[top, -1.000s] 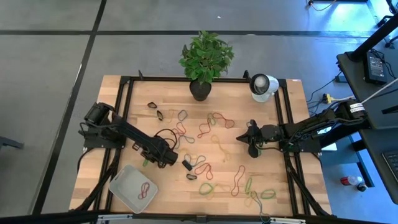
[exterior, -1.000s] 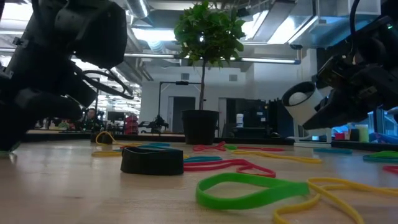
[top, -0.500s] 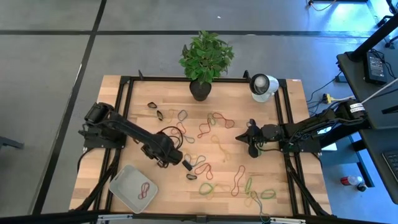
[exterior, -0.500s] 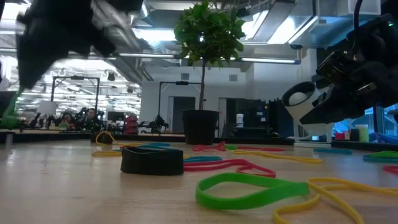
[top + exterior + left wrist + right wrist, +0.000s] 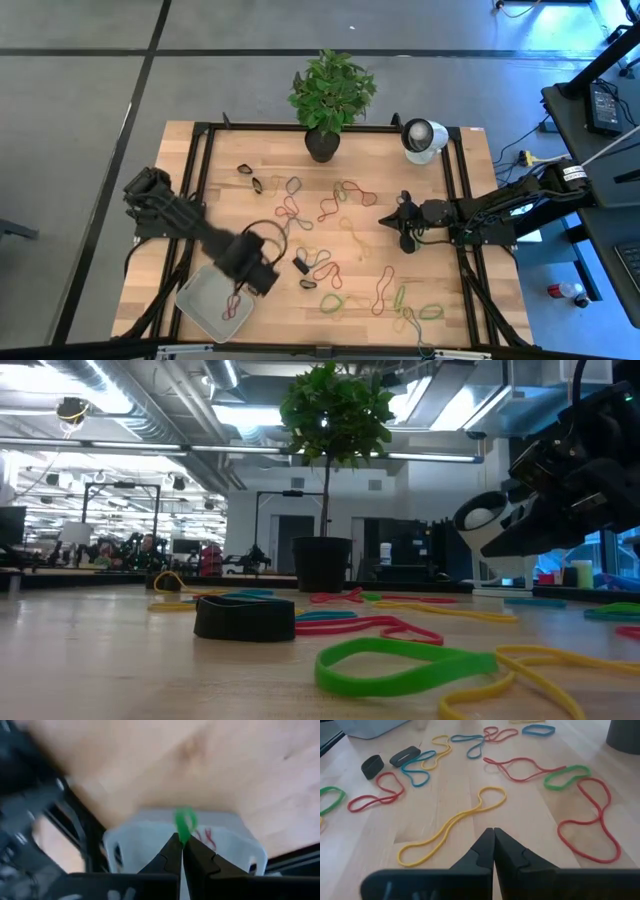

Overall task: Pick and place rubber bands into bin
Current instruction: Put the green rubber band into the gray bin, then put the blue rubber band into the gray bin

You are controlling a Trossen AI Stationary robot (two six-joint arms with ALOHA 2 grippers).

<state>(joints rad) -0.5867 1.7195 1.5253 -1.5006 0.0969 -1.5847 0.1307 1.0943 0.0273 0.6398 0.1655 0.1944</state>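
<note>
My left gripper hangs over the far right corner of the bin, shut on a green rubber band. The bin is a whitish translucent tray at the table's near left, and a red band lies flat in it. Several more rubber bands, among them a yellow one and a green one, lie flat across the table's middle and near right. My right gripper is shut and empty, hovering low over the wood at the table's right, just short of the yellow band. My left gripper pinches the green rubber band by one end of its loop between its two fingertips. The fingers point down toward the bin. The band is lifted clear of the table, and its free loop sticks out past the fingertips above the bin's far wall.
A potted plant and a white round device stand at the far edge. A small black block lies just right of the bin; it also shows in the low view. Black frame rails run along the table's sides.
My left gripper has risen from the table's left, just beyond the bin, leaving the low view, and swung toward the near side until it stands over the bin, shut on the green band it carries. The right arm has kept still.
</note>
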